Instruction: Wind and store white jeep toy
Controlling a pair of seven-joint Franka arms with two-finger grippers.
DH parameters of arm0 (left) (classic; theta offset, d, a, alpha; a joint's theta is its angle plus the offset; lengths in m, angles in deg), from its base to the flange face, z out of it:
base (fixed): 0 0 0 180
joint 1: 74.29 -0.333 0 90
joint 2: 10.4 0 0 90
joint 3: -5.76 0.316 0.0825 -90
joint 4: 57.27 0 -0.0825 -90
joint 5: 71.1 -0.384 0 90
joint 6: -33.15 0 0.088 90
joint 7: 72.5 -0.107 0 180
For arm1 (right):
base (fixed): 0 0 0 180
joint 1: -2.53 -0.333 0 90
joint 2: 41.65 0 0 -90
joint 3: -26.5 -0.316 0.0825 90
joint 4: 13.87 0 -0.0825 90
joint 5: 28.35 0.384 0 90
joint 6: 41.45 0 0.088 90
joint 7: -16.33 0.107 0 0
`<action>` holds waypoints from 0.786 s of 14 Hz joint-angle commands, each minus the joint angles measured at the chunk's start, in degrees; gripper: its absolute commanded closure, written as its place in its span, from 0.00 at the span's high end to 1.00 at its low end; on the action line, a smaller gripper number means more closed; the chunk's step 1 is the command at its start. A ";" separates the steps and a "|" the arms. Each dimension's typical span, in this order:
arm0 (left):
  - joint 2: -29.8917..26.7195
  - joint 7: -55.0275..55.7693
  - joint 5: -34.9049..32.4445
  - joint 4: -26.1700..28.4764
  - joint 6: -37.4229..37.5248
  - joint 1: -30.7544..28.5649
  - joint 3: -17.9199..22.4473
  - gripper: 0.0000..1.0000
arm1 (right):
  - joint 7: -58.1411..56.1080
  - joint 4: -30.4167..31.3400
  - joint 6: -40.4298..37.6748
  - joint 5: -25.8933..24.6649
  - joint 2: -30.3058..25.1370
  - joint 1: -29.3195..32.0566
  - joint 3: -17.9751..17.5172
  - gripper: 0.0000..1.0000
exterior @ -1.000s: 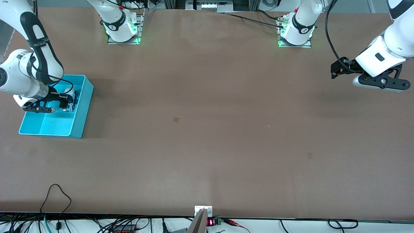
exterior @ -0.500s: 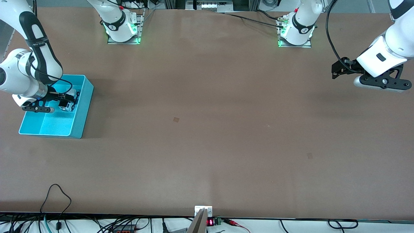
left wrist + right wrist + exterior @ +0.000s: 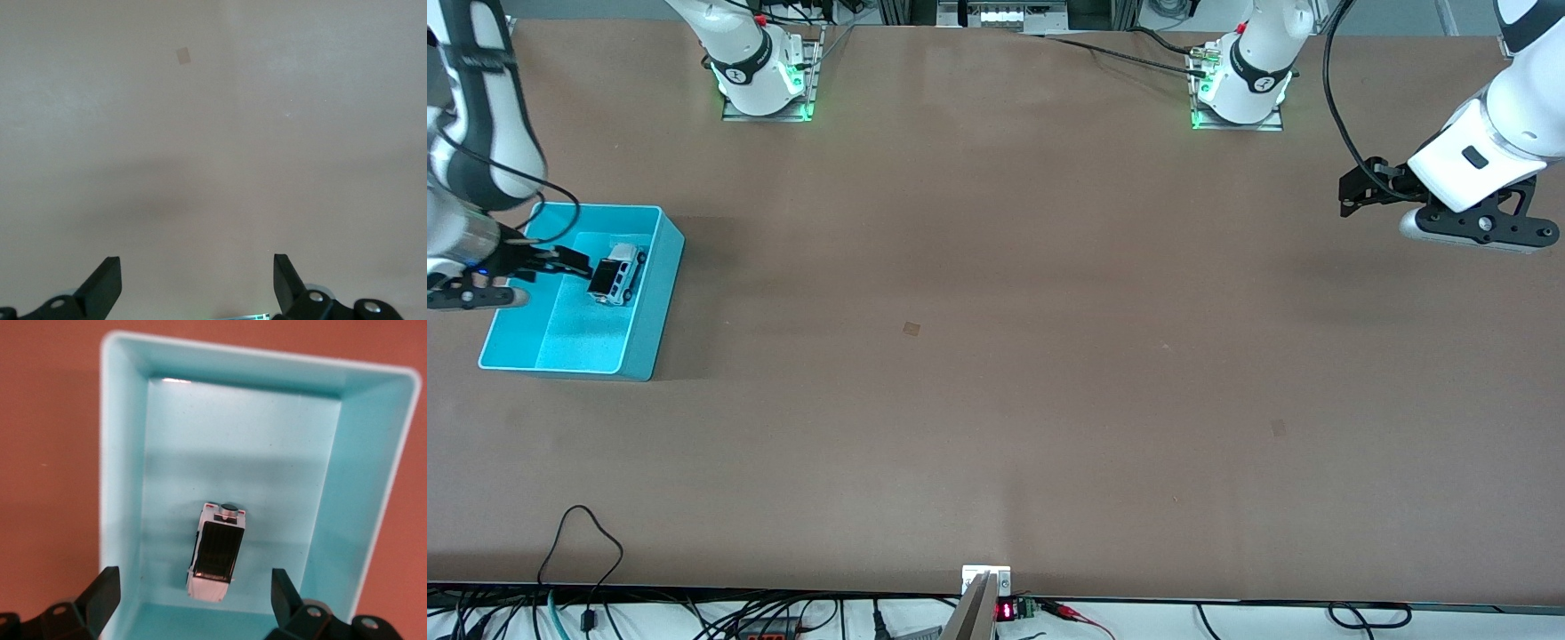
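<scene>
Right wrist view: white jeep toy (image 3: 217,551) lies loose on turquoise bin (image 3: 123,520) floor, below and between wide-open, empty jaws of right gripper (image 3: 193,600). Storing looks done. Left gripper (image 3: 197,280) waits over bare table (image 3: 213,133), spread, empty.

The table (image 3: 996,356) has a matt, smooth brown surface. The turquoise bin (image 3: 373,487) below the right hand (image 3: 193,603) looks like smooth plastic with a faint sheen. The white jeep toy (image 3: 216,551) in it looks like glossy plastic, with a shiny black roof panel.
</scene>
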 commanded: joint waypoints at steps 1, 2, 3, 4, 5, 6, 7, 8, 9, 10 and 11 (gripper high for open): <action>0.22 -0.04 -1.03 -1.08 0.75 -0.23 -0.24 1.00 | -0.37 -7.86 -6.99 4.36 0.74 -1.01 -0.08 1.00; 0.13 -0.04 -1.03 -1.08 0.83 -0.23 -0.24 1.00 | -0.10 -9.10 -8.57 4.54 0.04 -3.19 -0.43 1.00; 0.13 -0.04 -1.03 -1.08 0.84 -0.23 -0.24 1.00 | 2.08 -10.42 -10.24 4.46 -1.53 -4.69 -0.52 1.00; 0.21 -0.04 -1.03 -1.17 0.84 -0.23 -0.24 1.00 | 4.54 -11.04 -10.61 4.19 -2.59 -5.75 -0.79 1.00; 0.13 -0.04 -1.03 -1.08 0.84 -0.23 -0.24 1.00 | 5.69 -11.22 -10.61 3.93 -4.00 -7.68 -0.79 1.00; 0.13 -0.04 -1.03 -1.08 1.01 -0.23 -0.24 1.00 | 7.01 -11.75 -10.70 2.62 -4.53 -9.70 -0.70 1.00; 0.13 -0.04 -1.03 -1.08 1.01 -0.23 -0.24 1.00 | 9.02 -12.28 -10.78 1.65 -4.97 -10.85 -0.70 1.00; 0.13 -0.04 -1.03 -1.08 0.84 -0.23 -0.24 1.00 | 11.13 -12.28 -11.48 1.56 -6.28 -11.12 -1.05 1.00; 0.21 -0.04 -1.03 -1.08 0.84 -0.23 -0.24 1.00 | 13.33 -12.37 -12.71 1.82 -6.99 -11.12 -2.53 1.00; 0.13 -0.04 -1.03 -1.08 0.92 -0.23 -0.33 1.00 | 14.83 -12.63 -13.59 2.08 -7.96 -11.12 -3.16 1.00; 0.13 -0.04 -1.03 -1.08 0.92 -0.23 -0.33 1.00 | 15.63 -12.63 -13.95 2.17 -8.58 -11.12 -3.25 1.00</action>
